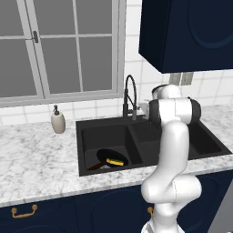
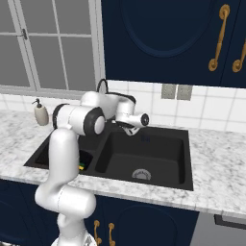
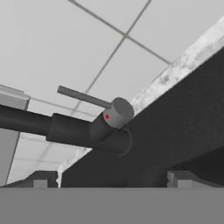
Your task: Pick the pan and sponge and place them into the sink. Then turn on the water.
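Gripper [image 3: 112, 183] fingers are standing wide apart and holding nothing, pointing at the faucet [image 3: 83, 129] base with its grey lever. Left of the faucet, the pan [image 1: 111, 158] is lying in the sink [image 1: 86, 125], the sponge [image 1: 116, 161] resting inside the pan.

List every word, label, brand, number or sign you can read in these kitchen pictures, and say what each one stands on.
None: no readable text in any view.
Beige soap dispenser bottle: blank, no label.
Grey cylindrical faucet handle: a small red dot, not writing.
Two grey wall outlet plates: no lettering.
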Available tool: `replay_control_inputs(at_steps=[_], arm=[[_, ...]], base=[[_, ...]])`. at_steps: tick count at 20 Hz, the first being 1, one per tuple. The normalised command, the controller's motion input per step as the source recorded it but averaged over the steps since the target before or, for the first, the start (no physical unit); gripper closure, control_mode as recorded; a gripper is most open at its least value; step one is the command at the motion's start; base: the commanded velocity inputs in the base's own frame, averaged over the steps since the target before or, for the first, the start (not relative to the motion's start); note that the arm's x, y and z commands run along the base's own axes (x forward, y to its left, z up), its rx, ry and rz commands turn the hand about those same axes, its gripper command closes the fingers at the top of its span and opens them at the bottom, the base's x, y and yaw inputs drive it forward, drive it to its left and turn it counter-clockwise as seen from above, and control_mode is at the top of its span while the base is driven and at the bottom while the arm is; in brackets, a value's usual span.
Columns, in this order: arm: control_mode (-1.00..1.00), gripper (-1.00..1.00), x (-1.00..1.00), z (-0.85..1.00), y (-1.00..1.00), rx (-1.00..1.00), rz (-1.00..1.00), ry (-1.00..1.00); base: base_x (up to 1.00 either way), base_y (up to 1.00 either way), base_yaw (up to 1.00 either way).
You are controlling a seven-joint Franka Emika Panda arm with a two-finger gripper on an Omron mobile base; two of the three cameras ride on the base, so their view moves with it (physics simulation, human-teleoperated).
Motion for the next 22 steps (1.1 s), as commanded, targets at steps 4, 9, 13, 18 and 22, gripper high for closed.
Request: replay_control_inputs(at_steps=[4, 9, 13, 18, 22], arm=[[-1.0, -1.0, 0.38, 0.0, 0.1, 0.0, 0.0, 0.08], [-1.0, -1.0, 0.47, -0.02, 0.0, 0.02, 0.0, 0.07], [-1.0, -1.0, 0.4, -0.1, 0.0, 0.0, 0.0, 0.07], [-1.0, -1.0, 0.24, -0.15, 0.0, 0.0, 0.0, 0.03], [-1.0, 1.0, 0.02, -0.25, 0.11, 0.0, 0.0, 0.0]], base=[[0.0, 0.0, 0.0], [0.0, 0.0, 0.0], [0.0, 0.0, 0.0], [0.0, 0.0, 0.0], [0.0, 0.0, 0.0]])
